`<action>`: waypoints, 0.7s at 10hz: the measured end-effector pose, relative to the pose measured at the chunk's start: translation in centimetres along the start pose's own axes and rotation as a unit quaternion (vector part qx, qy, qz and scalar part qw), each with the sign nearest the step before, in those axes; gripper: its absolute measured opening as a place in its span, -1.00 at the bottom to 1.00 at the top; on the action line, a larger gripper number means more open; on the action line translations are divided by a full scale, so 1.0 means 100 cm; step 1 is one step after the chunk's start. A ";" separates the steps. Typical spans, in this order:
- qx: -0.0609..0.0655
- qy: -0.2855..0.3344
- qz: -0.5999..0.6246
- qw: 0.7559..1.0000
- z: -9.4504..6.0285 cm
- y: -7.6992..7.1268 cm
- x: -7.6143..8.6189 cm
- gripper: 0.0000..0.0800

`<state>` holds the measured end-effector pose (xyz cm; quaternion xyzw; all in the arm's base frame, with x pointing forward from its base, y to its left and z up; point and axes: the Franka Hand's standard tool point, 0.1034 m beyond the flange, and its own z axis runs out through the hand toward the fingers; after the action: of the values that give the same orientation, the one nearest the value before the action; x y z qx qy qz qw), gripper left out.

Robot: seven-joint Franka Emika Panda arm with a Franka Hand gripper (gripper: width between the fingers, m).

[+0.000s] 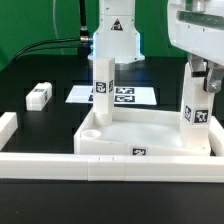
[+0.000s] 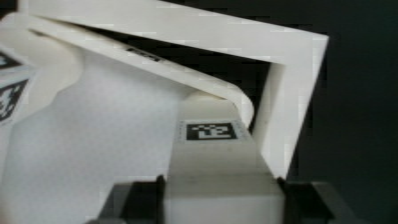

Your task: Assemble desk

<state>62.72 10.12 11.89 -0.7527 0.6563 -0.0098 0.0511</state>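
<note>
Jaws clasp the leg from above — its long axis upright — at the desk tray's corner, exterior view's right

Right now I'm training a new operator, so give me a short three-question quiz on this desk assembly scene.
1. True or false: one loose leg lies apart from the tabletop.
2. How many legs stand upright on the tabletop?
3. The fingers hold: A the marker board, B a tagged leg, C a border rail.
Key: 1 true; 2 three, two corner legs and the tagged leg; 3 B.
</note>
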 end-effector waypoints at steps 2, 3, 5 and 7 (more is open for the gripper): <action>0.030 -0.009 0.105 0.994 0.000 -0.002 -0.009 -0.27; 0.034 -0.013 0.124 0.992 0.000 -0.001 -0.014 -0.27; 0.032 -0.020 0.203 0.979 0.001 -0.001 -0.023 -0.27; 0.031 -0.019 0.197 0.980 0.001 0.000 -0.023 0.01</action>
<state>62.44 12.42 11.88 -0.6065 0.7902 -0.0054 0.0883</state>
